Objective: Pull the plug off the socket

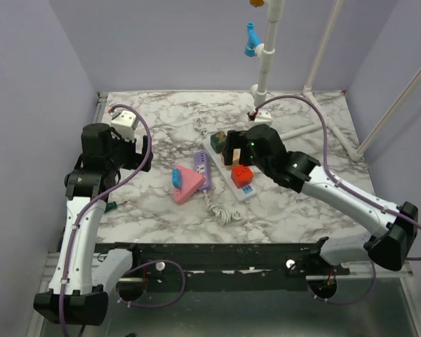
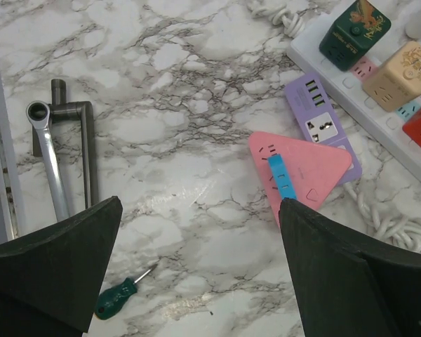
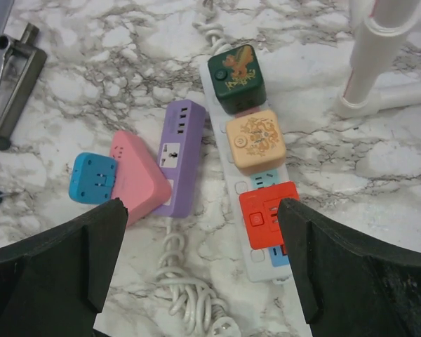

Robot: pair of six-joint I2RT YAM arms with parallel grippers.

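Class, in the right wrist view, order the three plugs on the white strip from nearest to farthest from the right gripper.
1. Red plug, by the right gripper, near end.
2. Beige plug, middle.
3. Dark green plug, far end.

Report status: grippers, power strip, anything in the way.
Left gripper open; right gripper open above long white plastic power strip. Green cube plug, beige cube plug, red cube plug seated. Short purple bar alongside.
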